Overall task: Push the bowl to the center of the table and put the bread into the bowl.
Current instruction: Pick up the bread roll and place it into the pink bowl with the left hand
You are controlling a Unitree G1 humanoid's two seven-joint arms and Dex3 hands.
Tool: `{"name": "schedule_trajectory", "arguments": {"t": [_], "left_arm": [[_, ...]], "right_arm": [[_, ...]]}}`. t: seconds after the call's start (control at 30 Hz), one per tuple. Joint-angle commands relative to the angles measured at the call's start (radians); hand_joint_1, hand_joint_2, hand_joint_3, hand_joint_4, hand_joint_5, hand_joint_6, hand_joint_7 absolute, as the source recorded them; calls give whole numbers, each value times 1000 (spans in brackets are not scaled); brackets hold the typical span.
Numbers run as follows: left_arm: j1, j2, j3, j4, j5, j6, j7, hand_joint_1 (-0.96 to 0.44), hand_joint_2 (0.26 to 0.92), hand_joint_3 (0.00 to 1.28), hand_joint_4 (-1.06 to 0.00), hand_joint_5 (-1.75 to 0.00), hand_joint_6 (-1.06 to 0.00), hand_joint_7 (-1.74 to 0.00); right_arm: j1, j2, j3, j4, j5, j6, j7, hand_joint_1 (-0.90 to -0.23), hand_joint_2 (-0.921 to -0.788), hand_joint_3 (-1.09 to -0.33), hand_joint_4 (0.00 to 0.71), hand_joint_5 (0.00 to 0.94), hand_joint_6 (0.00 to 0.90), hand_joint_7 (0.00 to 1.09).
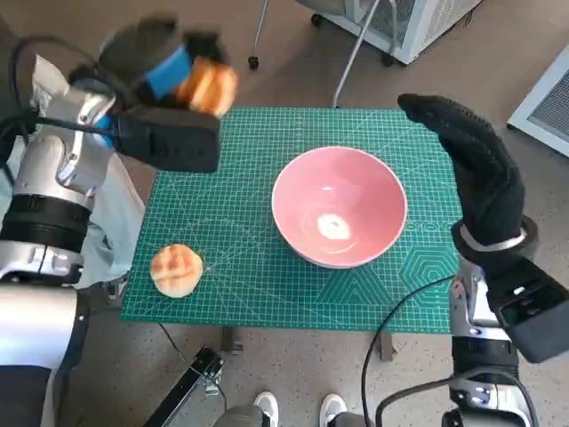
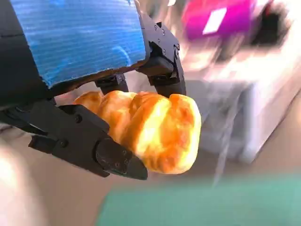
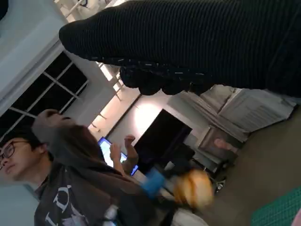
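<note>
A pink bowl (image 1: 339,205) stands a little right of the middle of the green mat. My left hand (image 1: 169,71) is raised over the mat's far left corner and grips a golden bread roll (image 1: 208,86), seen close up in the left wrist view as the roll (image 2: 155,129) between black fingers (image 2: 89,143). A second, round bread (image 1: 176,269) lies on the mat near its front left corner. My right hand (image 1: 471,165) hovers beside the bowl's right side, fingers stretched flat, holding nothing. In the right wrist view the held roll (image 3: 193,187) shows blurred in the distance.
The green cutting mat (image 1: 231,213) covers the small table. Chair legs (image 1: 347,53) and a white unit stand beyond the far edge. Feet (image 1: 267,407) show by the near edge. A person (image 3: 66,179) appears in the right wrist view.
</note>
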Motion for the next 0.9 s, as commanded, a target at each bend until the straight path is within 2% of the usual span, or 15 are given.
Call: {"name": "schedule_trajectory", "arguments": {"t": [0.03, 0.33, 0.5, 0.9], "left_arm": [[63, -72, -13, -144, -51, -69, -34, 1, 920, 111, -658, -1228, -565, -1200], [71, -179, -74, -135, -34, -104, -83, 1, 920, 129, -617, -1294, -565, -1188], [57, -231, -150, -73, 57, -106, -48, 0, 920, 151, -586, -1293, -543, -1249], [43, -333, -245, 116, 142, -93, -31, 0, 920, 167, -554, -1244, -537, -1344]], "right_arm": [[-4, -4, 4, 32, 18, 7, 25, -663, -921, -753, 185, 73, -1, 650], [-7, -4, 3, 39, 39, 2, 46, -662, -921, -751, 185, 77, -1, 652], [-4, -7, 2, 32, 44, 4, 51, -657, -921, -752, 183, 80, -1, 653], [17, -14, -3, 8, 45, 4, 55, -665, -921, -759, 176, 86, -1, 646]]}}
